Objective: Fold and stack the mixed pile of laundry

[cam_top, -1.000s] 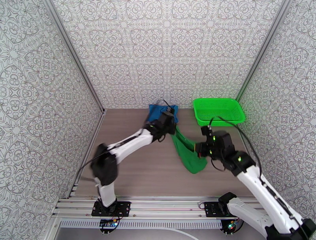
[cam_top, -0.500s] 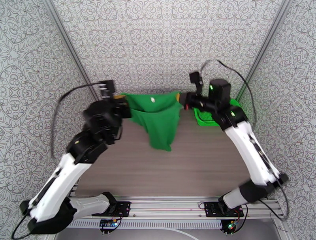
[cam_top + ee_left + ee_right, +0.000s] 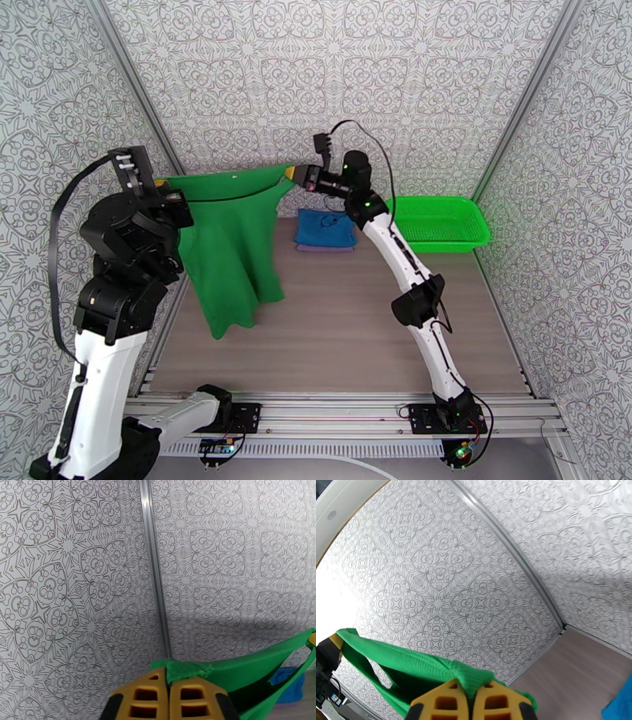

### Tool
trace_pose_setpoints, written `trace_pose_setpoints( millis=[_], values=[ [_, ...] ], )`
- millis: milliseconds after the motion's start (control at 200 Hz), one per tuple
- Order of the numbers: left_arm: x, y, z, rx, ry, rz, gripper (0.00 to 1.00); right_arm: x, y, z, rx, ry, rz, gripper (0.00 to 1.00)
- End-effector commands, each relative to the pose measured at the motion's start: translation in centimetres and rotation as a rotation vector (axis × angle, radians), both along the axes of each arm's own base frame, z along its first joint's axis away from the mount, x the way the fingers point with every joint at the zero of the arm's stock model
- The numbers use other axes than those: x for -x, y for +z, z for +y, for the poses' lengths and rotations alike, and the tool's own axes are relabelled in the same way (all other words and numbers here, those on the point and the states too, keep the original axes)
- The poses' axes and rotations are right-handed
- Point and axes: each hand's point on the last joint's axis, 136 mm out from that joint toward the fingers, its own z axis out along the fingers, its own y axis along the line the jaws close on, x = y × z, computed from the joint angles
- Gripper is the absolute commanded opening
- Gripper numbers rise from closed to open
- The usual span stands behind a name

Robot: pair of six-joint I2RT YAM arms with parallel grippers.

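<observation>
The dark green garment hangs spread in the air over the table's left side, its top edge pulled taut between both grippers. My left gripper is shut on the left corner, and the wrist view has its yellow fingers pinching green cloth. My right gripper is shut on the right corner, its fingers clamped on the cloth. A folded bright blue garment lies at the back of the table on a lavender-grey one.
A bright green mesh basket stands at the back right against the wall. Patterned walls close in the left, back and right sides. The hanging cloth's lower end reaches near the table's left edge.
Both arms lifted the green garment off the table, spread it wide, then carried it leftward and higher. The folded blue garment is uncovered again.
</observation>
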Motion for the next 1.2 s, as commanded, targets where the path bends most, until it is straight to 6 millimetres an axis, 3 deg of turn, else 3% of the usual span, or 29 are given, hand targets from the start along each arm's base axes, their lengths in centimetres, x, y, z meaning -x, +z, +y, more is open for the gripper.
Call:
trace_pose_setpoints(
  millis=[0, 115, 215, 300, 370, 525, 620, 745, 860, 965, 1070, 1195],
  values=[
    [1.4, 1.3, 1.2, -0.027, 0.034, -0.022, 0.00, 0.3, 4.1, -1.1, -0.098, -0.055, -0.135, 0.00],
    [1.9, -0.3, 0.5, 0.002, -0.013, 0.020, 0.00, 0.3, 2.6, -0.6, -0.057, -0.024, -0.133, 0.00],
    [2.4, -3.1, -1.8, 0.047, -0.128, 0.088, 0.00, 0.4, 1.3, -0.9, -0.007, -0.008, -0.122, 0.00],
    [3.1, -7.1, -5.3, 0.097, -0.284, 0.196, 0.00, 0.0, -0.6, -2.1, 0.044, -0.010, -0.085, 0.00],
    [3.9, -11.8, -8.9, 0.151, -0.426, 0.323, 0.00, -0.2, -3.0, -3.8, 0.093, -0.030, -0.053, 0.00],
    [7.6, -23.5, -18.8, 0.308, -0.743, 0.671, 0.00, -0.2, -9.4, -10.4, 0.204, -0.124, 0.030, 0.00],
    [11.2, -28.6, -25.2, 0.373, -0.908, 0.833, 0.00, 0.4, -13.8, -15.4, 0.303, -0.195, 0.095, 0.00],
    [14.7, -32.3, -32.7, 0.404, -1.082, 0.974, 0.00, 1.8, -21.1, -22.6, 0.517, -0.336, 0.189, 0.00],
    [15.3, -35.2, -38.4, 0.382, -1.164, 1.077, 0.00, 3.7, -26.4, -28.2, 0.716, -0.464, 0.253, 0.00],
    [15.4, -37.5, -44.2, 0.357, -1.268, 1.152, 0.00, 5.4, -30.0, -31.9, 0.840, -0.559, 0.314, 0.23],
    [15.9, -39.5, -49.8, 0.346, -1.371, 1.245, 0.00, 6.6, -32.2, -34.3, 0.936, -0.629, 0.363, 0.45],
    [17.4, -41.2, -55.3, 0.351, -1.484, 1.351, 0.47, 7.6, -32.0, -35.6, 0.995, -0.666, 0.383, 0.57]
  ],
)
